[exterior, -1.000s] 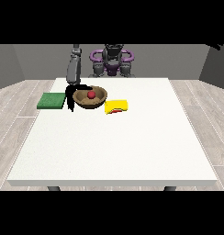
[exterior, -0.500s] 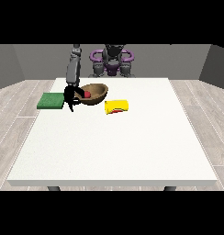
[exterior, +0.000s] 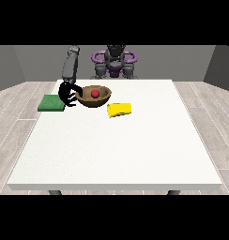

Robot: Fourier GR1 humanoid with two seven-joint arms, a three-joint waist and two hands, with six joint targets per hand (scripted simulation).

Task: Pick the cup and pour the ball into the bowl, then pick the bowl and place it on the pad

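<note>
Near the table's (exterior: 135,154) far left, the hand at the view's left (exterior: 67,93) has fingers curled on the brown bowl's (exterior: 100,99) rim. Bowl looks lifted, tilted, red ball (exterior: 95,93) inside, beside green pad (exterior: 51,102). Looks rigid and light; rim is the best hold, keep level. Yellow cup (exterior: 119,109) lies tipped.

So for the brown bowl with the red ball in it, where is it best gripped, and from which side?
Probably at its rim on the view's left. The bowl is wide and open-topped, so the thin rim suits a pinch better than the broad body. The hand at the view's left is already at that edge, and the green pad lies on the same side. The ball sits mid-bowl, away from the rim.
</note>
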